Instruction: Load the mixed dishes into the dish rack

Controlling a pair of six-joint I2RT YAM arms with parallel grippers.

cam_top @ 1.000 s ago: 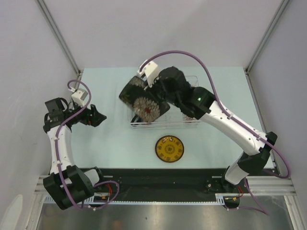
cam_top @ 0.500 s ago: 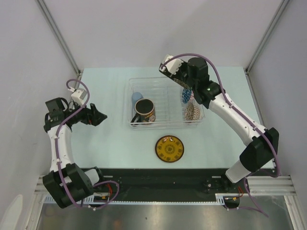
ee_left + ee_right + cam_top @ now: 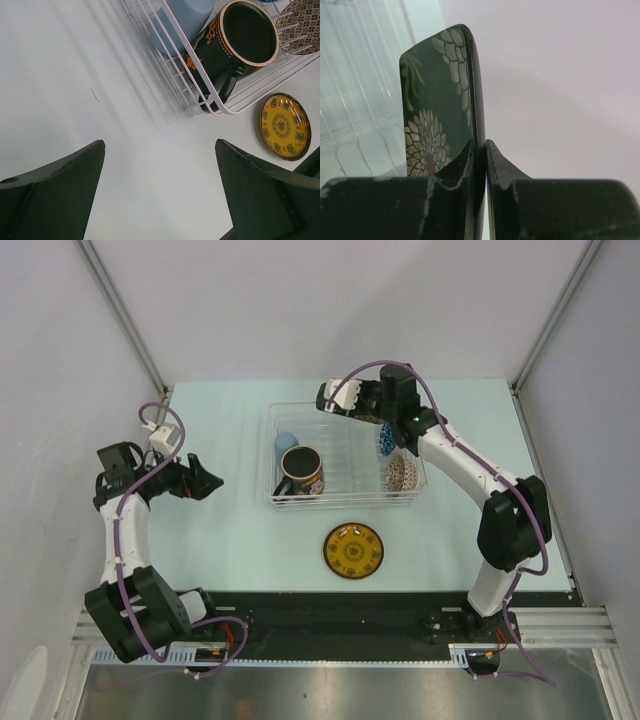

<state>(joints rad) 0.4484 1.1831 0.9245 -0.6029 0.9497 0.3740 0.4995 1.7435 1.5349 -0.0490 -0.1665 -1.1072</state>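
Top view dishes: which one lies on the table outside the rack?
The yellow round saucer, flat on the table beside the dish rack. The cup, mug and both bowls sit inside it; the black plate is pinched in the right fingers.

A pale tabletop (image 3: 230, 530) lies between white walls (image 3: 60, 340), a black strip (image 3: 330, 605) along its near edge

Rig: two white-shelled arms, left arm (image 3: 118, 540) and right arm (image 3: 465, 470), black joints.
Purple cable (image 3: 368, 367) from each base to wrist; white camera block (image 3: 165, 437) beside wrist; matte black wedge fingers (image 3: 55, 195).
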